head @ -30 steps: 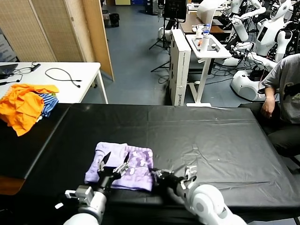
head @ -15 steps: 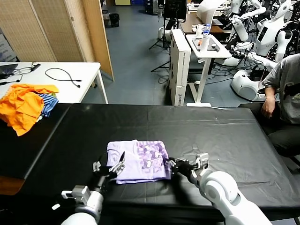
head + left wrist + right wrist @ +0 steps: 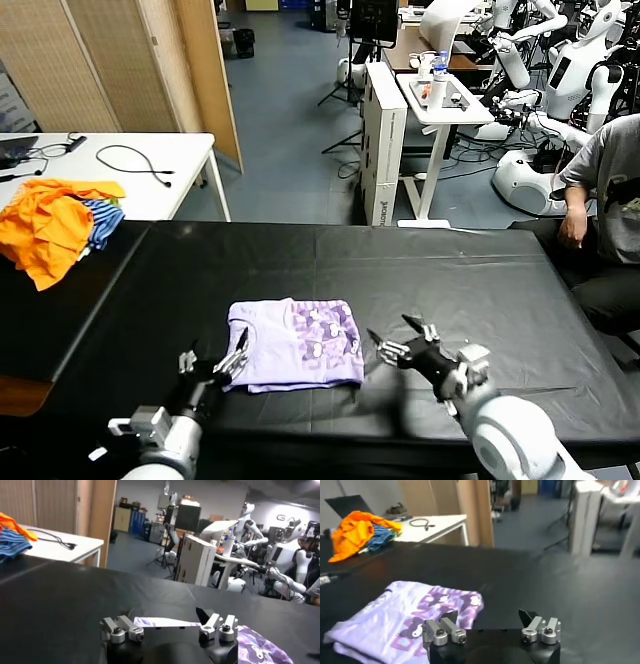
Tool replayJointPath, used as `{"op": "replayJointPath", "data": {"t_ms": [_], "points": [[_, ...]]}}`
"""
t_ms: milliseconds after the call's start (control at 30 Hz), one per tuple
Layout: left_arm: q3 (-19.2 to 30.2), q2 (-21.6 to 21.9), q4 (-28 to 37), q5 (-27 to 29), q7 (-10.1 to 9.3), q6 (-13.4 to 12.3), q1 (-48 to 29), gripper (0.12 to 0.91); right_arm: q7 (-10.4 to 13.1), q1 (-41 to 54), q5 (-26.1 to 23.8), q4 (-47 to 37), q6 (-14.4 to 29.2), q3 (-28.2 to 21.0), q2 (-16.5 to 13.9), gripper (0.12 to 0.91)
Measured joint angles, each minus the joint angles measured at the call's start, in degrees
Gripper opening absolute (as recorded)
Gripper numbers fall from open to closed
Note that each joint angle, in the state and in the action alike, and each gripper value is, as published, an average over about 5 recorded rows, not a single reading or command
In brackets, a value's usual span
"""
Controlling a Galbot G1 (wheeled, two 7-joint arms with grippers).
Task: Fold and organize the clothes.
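Orange garments [image 3: 48,228] and a blue-and-white striped piece [image 3: 102,222] lie heaped at the far left, where a white table [image 3: 150,170] carrying a black cable [image 3: 135,160] meets the black desk [image 3: 450,280]. Nearer the camera, the left gripper [image 3: 212,364] hangs low over the desk's front edge with its fingers spread, its tips just beside the left border of the T-shirt [image 3: 295,343], holding nothing. The pale lavender shirt lies folded into a flat rectangle near the front of the desk, slightly left of centre, its plain side to the left and its darker purple print showing on the right half. To the right of it, the right gripper [image 3: 398,343] hovers with fingers spread wide and empty, its tips close to the shirt's right edge but apart from it. In the right wrist view the printed shirt [image 3: 415,615] lies flat on the black cover beyond the open fingers [image 3: 442,630]. Behind the desk stand white robots [image 3: 560,70], and a seated person [image 3: 605,190] is at the far right.
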Motion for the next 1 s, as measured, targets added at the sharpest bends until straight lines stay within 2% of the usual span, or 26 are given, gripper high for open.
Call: {"op": "replayJointPath", "data": {"t_ms": [267, 500, 700, 1000], "points": [[-1.5, 1.7, -2.9, 1.1, -0.94, 0.3, 6.1, 0.907, -0.4, -15.2, -8.7, 3.7, 11.7, 5.6, 4.8, 0.907], [-2.4, 1.9, -4.4, 1.1, -1.66, 0.0, 10.4, 0.907, -0.3, -25.9, -13.4, 4.6, 20.6, 7.9, 8.1, 0.907], [-2.6, 1.8, -5.0, 1.0, -1.55, -1.1, 13.0, 0.907, 0.4, -31.7, -15.5, 4.9, 24.5, 9.5, 9.5, 0.907], [-4.2, 2.5, -7.6, 0.3, -2.24, -0.4, 16.8, 0.907, 3.2, -35.4, -17.4, 5.7, 27.2, 10.1, 11.6, 0.907]]}}
